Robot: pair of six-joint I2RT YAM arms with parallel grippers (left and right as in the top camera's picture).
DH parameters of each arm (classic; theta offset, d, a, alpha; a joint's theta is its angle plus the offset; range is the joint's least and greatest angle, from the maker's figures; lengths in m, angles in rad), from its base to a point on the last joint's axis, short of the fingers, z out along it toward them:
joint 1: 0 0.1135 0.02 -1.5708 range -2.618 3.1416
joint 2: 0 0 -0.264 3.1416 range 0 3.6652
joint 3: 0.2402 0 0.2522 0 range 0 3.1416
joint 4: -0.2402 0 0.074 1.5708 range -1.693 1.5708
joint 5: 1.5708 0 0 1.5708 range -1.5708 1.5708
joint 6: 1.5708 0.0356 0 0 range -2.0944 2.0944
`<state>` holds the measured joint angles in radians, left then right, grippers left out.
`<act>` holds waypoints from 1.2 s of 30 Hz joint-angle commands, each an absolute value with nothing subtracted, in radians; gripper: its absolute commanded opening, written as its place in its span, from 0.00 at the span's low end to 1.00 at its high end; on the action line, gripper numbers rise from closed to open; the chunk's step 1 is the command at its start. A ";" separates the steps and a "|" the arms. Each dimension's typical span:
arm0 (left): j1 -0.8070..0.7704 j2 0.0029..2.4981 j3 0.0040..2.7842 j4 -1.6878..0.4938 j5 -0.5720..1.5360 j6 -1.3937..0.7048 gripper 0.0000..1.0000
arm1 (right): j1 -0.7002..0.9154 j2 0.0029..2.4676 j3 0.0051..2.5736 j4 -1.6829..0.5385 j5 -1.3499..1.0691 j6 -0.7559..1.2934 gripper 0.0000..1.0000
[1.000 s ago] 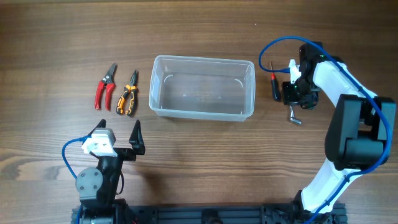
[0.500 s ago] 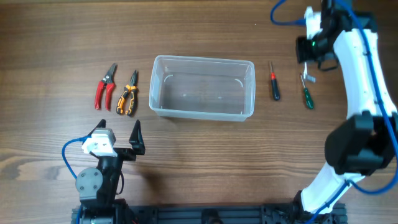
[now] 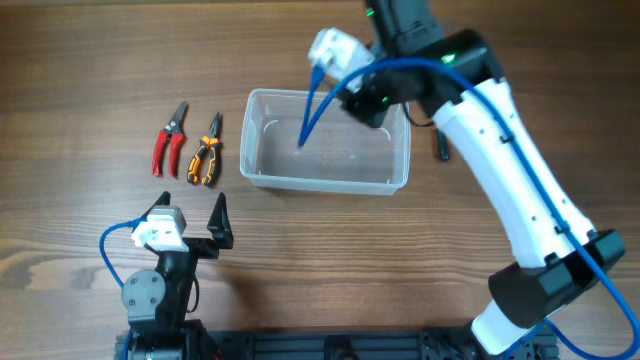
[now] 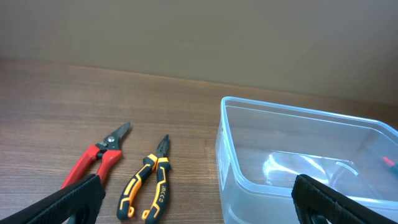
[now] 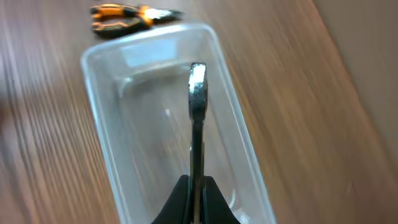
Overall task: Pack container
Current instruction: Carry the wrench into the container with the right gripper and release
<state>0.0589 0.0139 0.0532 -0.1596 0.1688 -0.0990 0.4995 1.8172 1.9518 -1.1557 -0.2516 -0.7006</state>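
On the wood-grain table [image 3: 80, 60] the container [image 3: 325, 181] sits mid-table, empty: probably light, stiff, slick clear plastic, best gripped by its rim. The right gripper [image 5: 197, 186] hangs directly above it, pinched on a slim metal tool [image 5: 197, 112], perhaps a spanner; the left gripper [image 3: 190, 212] rests wide open, well apart

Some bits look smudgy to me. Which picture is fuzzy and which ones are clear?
Right wrist view: fuzzy, with the container and orange pliers smeared, though the metal tool in the right gripper looks crisper, its tip shining. Left wrist view: clear, red cutters sharp. Overhead view: mostly clear and evenly lit.
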 commanded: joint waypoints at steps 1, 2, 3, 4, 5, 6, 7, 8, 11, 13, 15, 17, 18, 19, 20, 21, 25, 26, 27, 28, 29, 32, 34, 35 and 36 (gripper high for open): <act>0.053 0.005 0.048 -0.157 0.167 -0.083 1.00 | 0.535 1.814 1.881 -1.101 -0.274 -0.865 0.04; 0.053 0.005 0.048 -0.157 0.167 -0.083 1.00 | 0.539 1.818 1.856 -1.077 -0.274 -0.865 0.04; 0.053 0.005 0.048 -0.157 0.167 -0.083 1.00 | 0.540 1.830 1.822 -1.052 -0.275 -0.861 0.04; 0.053 0.005 0.048 -0.157 0.167 -0.083 1.00 | 0.540 1.846 1.790 -1.034 -0.274 -0.860 0.04; 0.053 0.005 0.048 -0.157 0.167 -0.083 1.00 | 0.540 1.864 1.755 -1.019 -0.274 -0.860 0.04; 0.053 0.005 0.048 -0.157 0.167 -0.083 1.00 | 0.540 1.877 1.735 -1.008 -0.270 -0.859 0.04; 0.053 0.005 0.048 -0.157 0.167 -0.083 1.00 | 0.540 1.898 1.704 -0.990 -0.261 -0.857 0.04; 0.053 0.005 0.048 -0.157 0.167 -0.083 1.00 | 0.540 1.924 1.680 -0.978 -0.259 -0.857 0.04; 0.053 0.005 0.048 -0.157 0.167 -0.083 1.00 | 0.540 2.011 1.649 -0.972 -0.263 -0.853 0.04; 0.053 0.005 0.048 -0.157 0.167 -0.083 1.00 | 0.540 2.068 1.634 -0.963 -0.263 -0.852 0.04; 0.053 0.005 0.048 -0.157 0.167 -0.083 1.00 | 0.539 2.140 1.629 -0.944 -0.263 -0.812 0.04; 0.053 0.005 0.048 -0.157 0.167 -0.083 1.00 | 0.539 2.185 1.629 -0.930 -0.264 -0.773 0.04; 0.053 0.005 0.048 -0.157 0.167 -0.083 1.00 | 0.539 2.196 1.629 -0.926 -0.263 -0.756 0.04; 0.053 0.005 0.048 -0.157 0.167 -0.083 1.00 | 0.539 2.206 1.629 -0.922 -0.263 -0.748 0.04; 0.053 0.005 0.048 -0.157 0.167 -0.083 1.00 | 0.539 2.214 1.629 -0.916 -0.263 -0.737 0.04; 0.053 0.005 0.048 -0.157 0.167 -0.083 1.00 | 0.539 2.216 1.629 -0.908 -0.263 -0.730 0.04; 0.053 0.005 0.048 -0.157 0.167 -0.083 1.00 | 0.539 2.216 1.629 -0.892 -0.263 -0.728 0.64; 0.053 0.005 0.048 -0.157 0.167 -0.083 1.00 | 0.539 2.216 1.629 -0.894 -0.263 -0.717 0.67; 0.053 0.005 0.048 -0.157 0.167 -0.083 1.00 | 0.539 2.215 1.630 -0.896 -0.264 -0.694 0.71; 0.053 0.005 0.048 -0.157 0.166 -0.083 1.00 | 0.539 2.209 1.635 -0.907 -0.265 -0.673 0.72; 0.053 0.005 0.048 -0.157 0.167 -0.083 1.00 | 0.539 2.204 1.644 -0.926 -0.277 -0.673 0.72; 0.053 0.005 0.048 -0.157 0.167 -0.083 1.00 | 0.539 2.152 1.717 -1.004 -0.290 -0.655 0.71; 0.053 0.005 0.048 -0.157 0.167 -0.083 1.00 | 0.539 2.109 1.784 -1.044 -0.289 -0.599 0.70; 0.053 0.005 0.048 -0.157 0.167 -0.083 1.00 | 0.539 2.090 1.821 -1.060 -0.284 -0.562 0.69; 0.053 0.005 0.048 -0.157 0.167 -0.083 1.00 | 0.538 2.069 1.860 -1.075 -0.278 -0.517 0.66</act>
<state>0.0589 0.0135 0.0532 -0.1596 0.1688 -0.0990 0.5392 2.1887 1.7252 -1.0515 -0.2623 -0.6476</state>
